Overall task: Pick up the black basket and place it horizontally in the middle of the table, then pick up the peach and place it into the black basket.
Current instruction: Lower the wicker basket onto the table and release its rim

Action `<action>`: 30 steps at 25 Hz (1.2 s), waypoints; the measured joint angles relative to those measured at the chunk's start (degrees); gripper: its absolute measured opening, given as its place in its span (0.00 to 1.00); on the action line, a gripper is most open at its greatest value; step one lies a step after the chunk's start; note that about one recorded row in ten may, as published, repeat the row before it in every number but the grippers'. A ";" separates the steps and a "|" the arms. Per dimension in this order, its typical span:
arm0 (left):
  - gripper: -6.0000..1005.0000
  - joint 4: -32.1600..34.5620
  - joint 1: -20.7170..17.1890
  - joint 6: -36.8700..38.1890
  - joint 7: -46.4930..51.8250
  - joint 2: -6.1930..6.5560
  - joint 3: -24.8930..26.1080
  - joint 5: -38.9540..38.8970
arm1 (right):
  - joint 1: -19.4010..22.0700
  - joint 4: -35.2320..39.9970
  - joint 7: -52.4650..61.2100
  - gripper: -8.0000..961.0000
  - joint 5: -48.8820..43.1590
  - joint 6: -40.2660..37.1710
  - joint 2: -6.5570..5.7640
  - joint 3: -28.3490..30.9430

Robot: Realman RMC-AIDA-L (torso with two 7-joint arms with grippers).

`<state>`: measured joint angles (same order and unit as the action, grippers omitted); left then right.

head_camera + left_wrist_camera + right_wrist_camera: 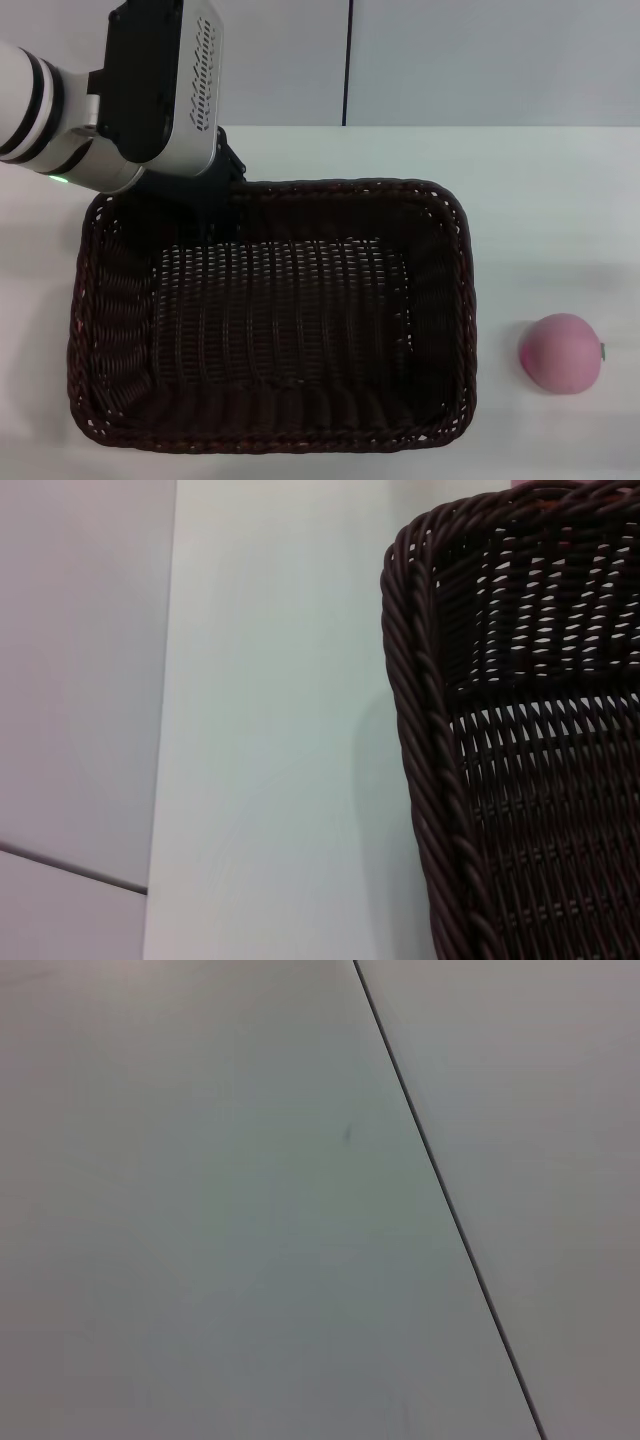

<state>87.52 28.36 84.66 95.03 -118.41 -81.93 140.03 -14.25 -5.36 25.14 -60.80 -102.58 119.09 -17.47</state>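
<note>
The left gripper (222,185) sits at the far-left part of the black basket's (270,315) braided rim, its dark fingers down against the rim there; whether they are clamped on it cannot be told. The basket stretches from the gripper toward the robot and to its right, lying long side across the white table (560,220). The peach (561,354) rests on the table well beyond the basket's right end, apart from it. The right gripper is out of sight.
</note>
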 joint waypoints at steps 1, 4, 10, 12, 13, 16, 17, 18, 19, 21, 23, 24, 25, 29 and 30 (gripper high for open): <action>0.17 0.00 0.00 0.00 0.00 0.00 0.00 0.00 | 0.00 0.00 0.00 0.64 -0.01 0.01 0.00 -0.03; 0.17 0.21 -0.08 0.46 -0.25 0.00 -0.11 0.06 | 0.08 0.00 0.00 0.64 -0.06 0.03 0.00 -0.07; 0.17 0.05 -0.52 -0.72 -0.09 -0.10 -0.68 -0.19 | 0.44 0.00 0.00 0.64 -0.11 0.17 0.00 -0.17; 0.17 -0.05 -1.18 -2.85 0.35 -0.19 -1.12 -0.38 | 0.48 -0.01 0.00 0.64 -0.11 0.46 0.00 -0.27; 0.17 -0.05 -1.18 -2.85 0.35 -0.19 -1.12 -0.38 | 0.48 -0.01 0.00 0.64 -0.11 0.46 0.00 -0.27; 0.22 -0.07 -1.86 -5.05 0.77 -0.19 -2.70 -0.32 | 0.47 0.00 0.00 0.64 -0.16 0.63 0.00 -0.36; 0.24 -0.07 -1.96 -5.54 1.22 -0.18 -3.21 -0.20 | 0.43 0.00 0.00 0.64 -0.17 0.64 0.00 -0.37; 0.26 -0.07 -1.96 -5.54 1.22 -0.18 -3.21 -0.20 | 0.43 0.00 0.00 0.64 -0.17 0.64 0.00 -0.37; 0.28 -0.08 -1.84 -6.03 3.06 -0.13 -3.71 -0.16 | 0.34 0.00 0.31 0.64 -0.19 0.64 0.00 -0.42; 0.32 -0.16 -1.68 -6.02 3.86 -0.10 -3.75 -0.22 | 0.31 0.01 0.52 0.64 -0.19 0.64 0.00 -0.44; 0.35 -0.56 -1.32 -5.78 4.70 -0.01 -3.40 -0.43 | 0.28 0.05 0.78 0.64 -0.20 0.64 0.00 -0.46; 0.37 -0.68 -1.41 -5.93 4.79 -0.04 -3.27 -0.42 | 0.28 0.07 0.78 0.64 -0.20 0.64 0.00 -0.45; 0.39 -0.68 -1.49 -6.02 4.88 -0.04 -3.21 -0.42 | 0.28 0.08 0.79 0.64 -0.20 0.67 0.00 -0.46; 0.45 -0.74 -1.72 -6.91 5.98 -0.06 -2.14 -0.63 | 0.46 0.31 0.79 0.64 -0.20 0.70 0.00 -0.46; 0.47 -0.77 -1.77 -7.34 6.12 -0.05 -1.72 -0.69 | 0.49 0.33 0.81 0.64 -0.20 0.59 0.00 -0.46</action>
<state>86.75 26.60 77.32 101.15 -118.47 -83.66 139.34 -13.77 -5.03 25.94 -61.00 -101.98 119.09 -17.93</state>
